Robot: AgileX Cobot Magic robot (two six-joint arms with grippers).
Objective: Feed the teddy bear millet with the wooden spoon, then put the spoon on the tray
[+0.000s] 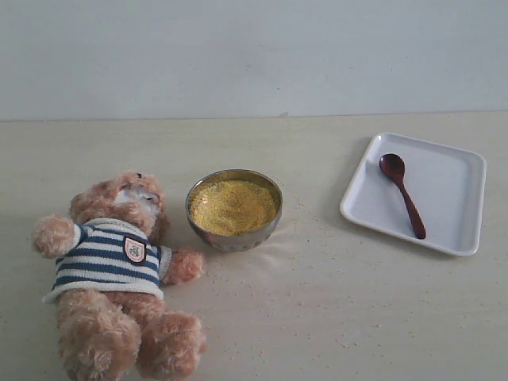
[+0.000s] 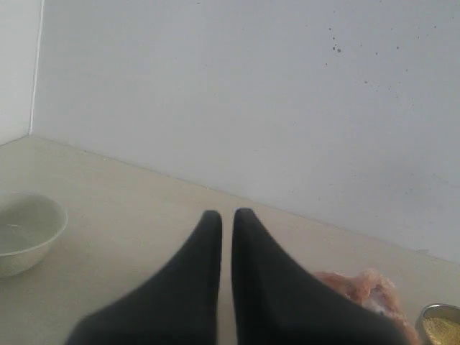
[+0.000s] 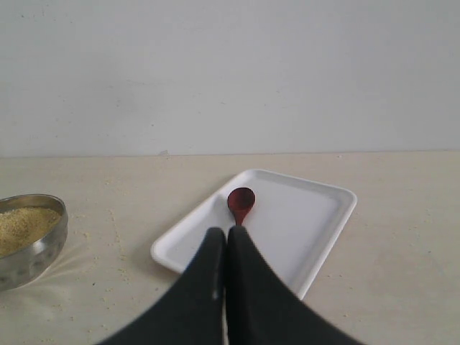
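Observation:
The teddy bear (image 1: 111, 262) lies on its back at the left, in a striped shirt. Just right of its head stands a shiny metal bowl (image 1: 235, 238) heaped with millet (image 1: 232, 206). Over on the right, the wooden spoon (image 1: 403, 194) rests in the white tray (image 1: 452, 190), untouched. Neither gripper shows in the exterior view. My left gripper (image 2: 227, 214) is shut and empty above the table, with the teddy bear (image 2: 359, 284) and millet (image 2: 440, 329) at the edge of its view. My right gripper (image 3: 227, 231) is shut and empty, with the spoon (image 3: 241, 200) and tray (image 3: 309, 215) beyond its tips.
Stray grains (image 1: 317, 230) lie scattered on the beige table between bowl and tray. A pale empty bowl (image 2: 25, 233) stands off to one side in the left wrist view. A plain white wall (image 1: 254, 55) runs along the table's far edge.

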